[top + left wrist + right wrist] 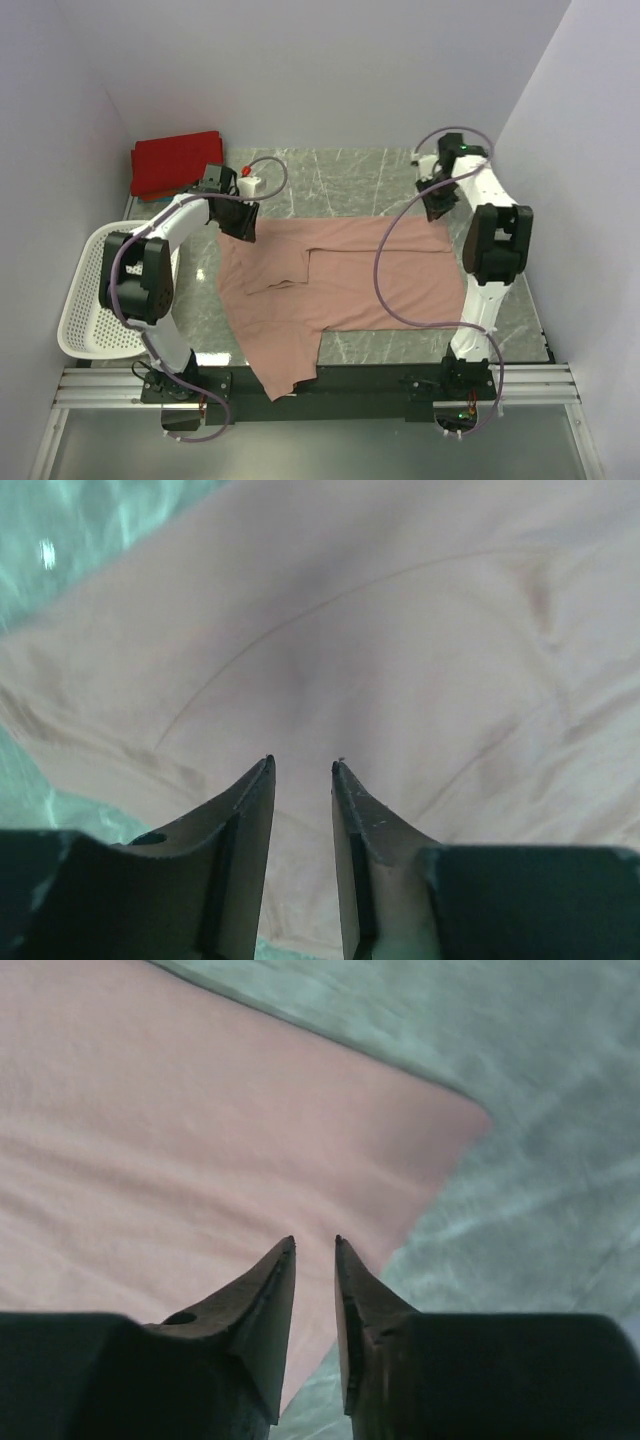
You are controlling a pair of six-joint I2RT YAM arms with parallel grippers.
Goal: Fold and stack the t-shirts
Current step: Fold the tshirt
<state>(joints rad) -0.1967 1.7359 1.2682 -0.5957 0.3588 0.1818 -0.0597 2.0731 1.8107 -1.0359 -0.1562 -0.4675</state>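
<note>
Just under my left gripper (302, 765) and my right gripper (315, 1240) lies the pink t-shirt (340, 280), partly folded. Both have a small gap between their fingers and hold nothing. Past the left gripper, the red t-shirt (175, 160) looks folded. I think pink needs more folds, then stacking.

Large t-shirt (350, 285) on table (340, 180), folded t-shirt (175, 165) behind-left, basket (85, 310) left

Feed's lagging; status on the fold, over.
Left gripper and right gripper open, empty, over far corners of pink t-shirt. Shirt partly folded. Red t-shirt back left. Basket off the cloth.
</note>
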